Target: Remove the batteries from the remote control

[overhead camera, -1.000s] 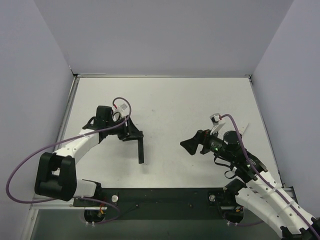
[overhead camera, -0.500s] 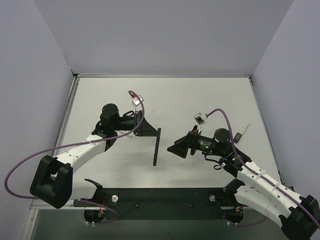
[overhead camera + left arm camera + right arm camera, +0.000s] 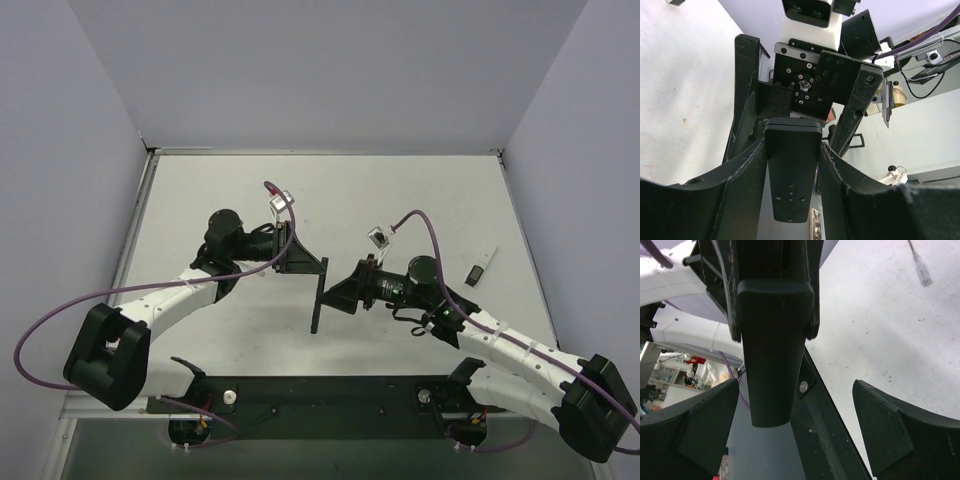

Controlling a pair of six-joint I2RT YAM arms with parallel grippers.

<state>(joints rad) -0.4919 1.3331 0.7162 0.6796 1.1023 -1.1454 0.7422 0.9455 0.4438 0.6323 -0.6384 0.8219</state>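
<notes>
Looking from above, saw slim matte-black remote control (image 3: 316, 315) clamped at one end in left gripper (image 3: 316, 268), right gripper (image 3: 328, 298) spread wide beside it. From left wrist, saw flat button face, marks too small to read. From right wrist, saw smooth round-cornered back between parted fingers (image 3: 695, 430).

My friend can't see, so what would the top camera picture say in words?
The left gripper grips a black remote over a white table. The open right gripper faces it, close by on the right, and a white stick lies farther right.
</notes>
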